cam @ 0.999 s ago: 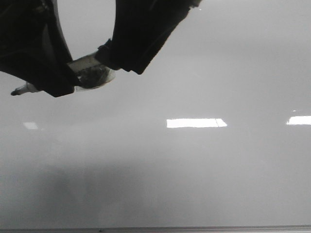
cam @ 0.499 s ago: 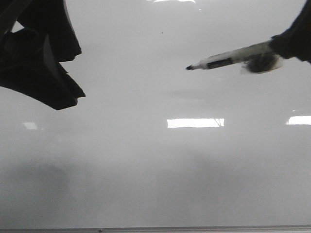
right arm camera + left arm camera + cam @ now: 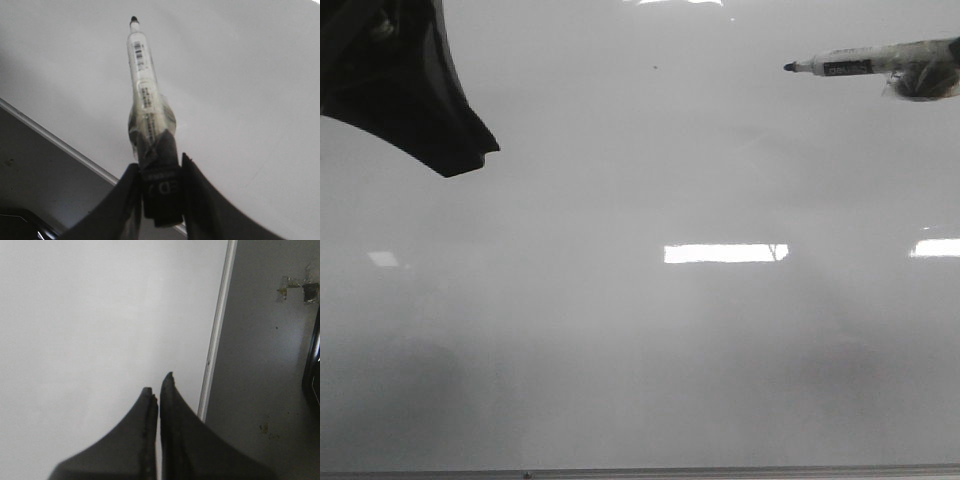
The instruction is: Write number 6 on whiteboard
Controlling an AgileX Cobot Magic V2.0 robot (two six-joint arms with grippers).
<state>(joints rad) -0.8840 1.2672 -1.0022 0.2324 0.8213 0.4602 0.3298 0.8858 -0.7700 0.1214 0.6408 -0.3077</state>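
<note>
Moved farther right, right gripper (image 3: 159, 187) clamps the marker (image 3: 865, 64) above the whiteboard (image 3: 640, 350); left gripper (image 3: 158, 385) pinched empty

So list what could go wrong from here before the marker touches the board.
1. The right gripper clamps the marker only at its rear end, so pressing the tip down may lever it askew in the jaws.
2. The marker lies at a shallow angle over the whiteboard, so the stroke could skip or smear.
3. The left gripper, shut and empty, hovers above the board near its edge and may crowd the writing area.
</note>
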